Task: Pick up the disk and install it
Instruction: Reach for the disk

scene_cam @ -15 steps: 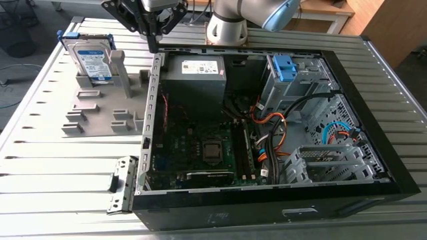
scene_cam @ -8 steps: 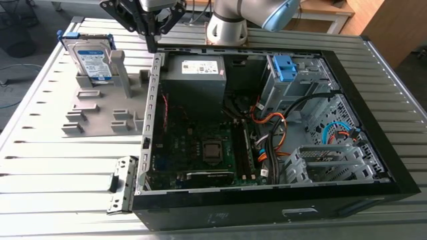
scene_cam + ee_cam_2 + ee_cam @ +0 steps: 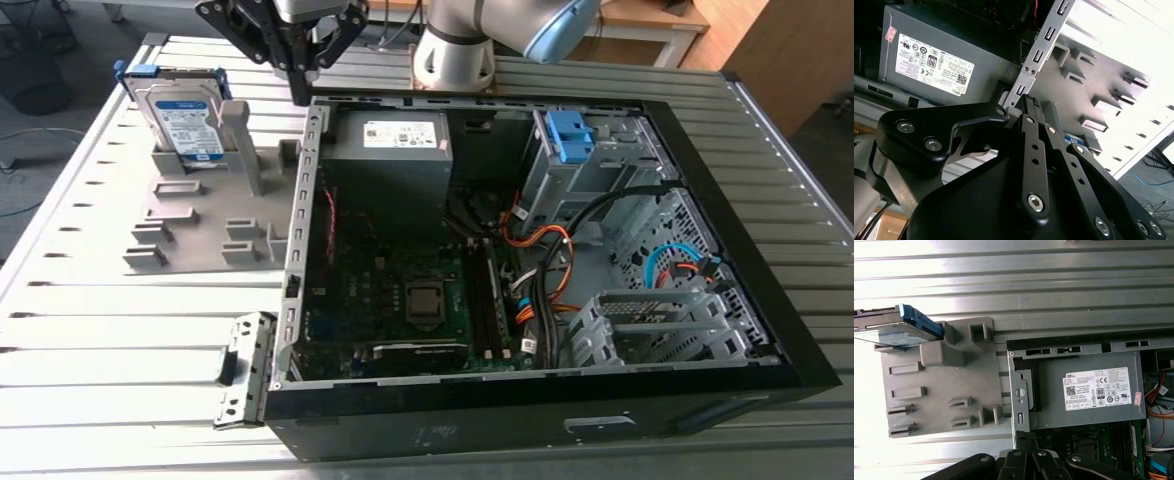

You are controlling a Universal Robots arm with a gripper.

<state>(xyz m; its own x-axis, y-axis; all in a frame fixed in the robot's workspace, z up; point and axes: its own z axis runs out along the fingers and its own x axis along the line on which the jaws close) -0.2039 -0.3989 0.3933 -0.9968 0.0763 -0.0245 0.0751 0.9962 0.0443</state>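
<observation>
Exterior view | disk [image 3: 183, 118] upright, beside case [image 3: 467, 425] | rigid, dense, shock-sensitive: likely grip flat faces | pincer [image 3: 302, 68] pressed together, empty, over case edge

An open black computer case [image 3: 534, 425] lies on a ribbed metal table [image 3: 107, 345], with a grey box [image 3: 387, 165] and a green board [image 3: 380, 290] inside it, and a grey plastic stand [image 3: 200, 228] sits just beside it.

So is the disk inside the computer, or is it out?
Out. The disk stands on edge in the grey holder on the table, beside the open computer case, not inside it.
</observation>
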